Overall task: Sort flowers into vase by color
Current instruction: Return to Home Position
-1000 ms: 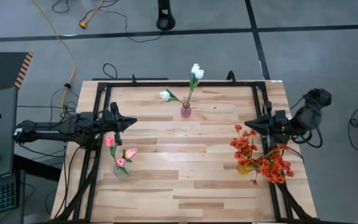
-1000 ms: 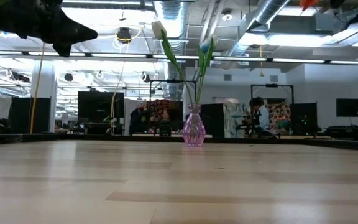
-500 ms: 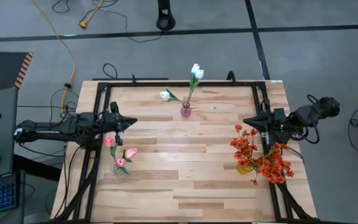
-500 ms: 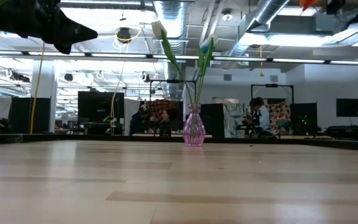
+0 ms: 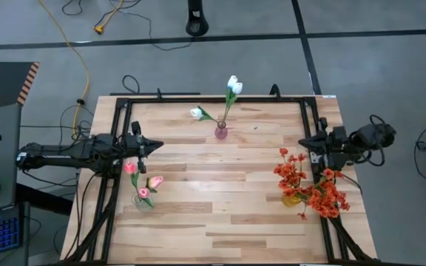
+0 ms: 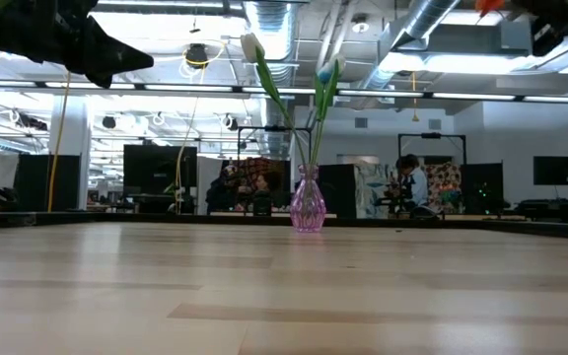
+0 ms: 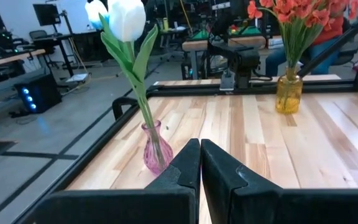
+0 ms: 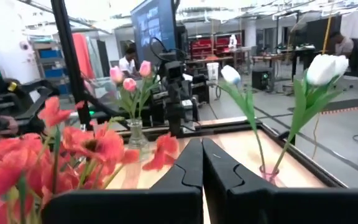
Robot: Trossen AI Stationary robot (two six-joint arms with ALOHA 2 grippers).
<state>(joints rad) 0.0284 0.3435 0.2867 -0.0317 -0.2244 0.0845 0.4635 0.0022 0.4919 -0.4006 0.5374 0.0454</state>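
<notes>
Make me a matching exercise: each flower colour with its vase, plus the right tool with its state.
1 white tulips
2 pink tulips
3 red-orange blooms
4 right tool

A yellow vase
B shut, by the table's right edge
C clear vase
D purple vase

Pairs: 1-D, 2-C, 3-A, 4-B.
The left tool waits, shut, at the left edge.

Nothing legible shows in any view: no label, brand, number or sign can be read on anything in sight.

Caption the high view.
White tulips, pink tulips, orange blooms each in own vase; left pincer, right pincer shut at table sides.
</notes>
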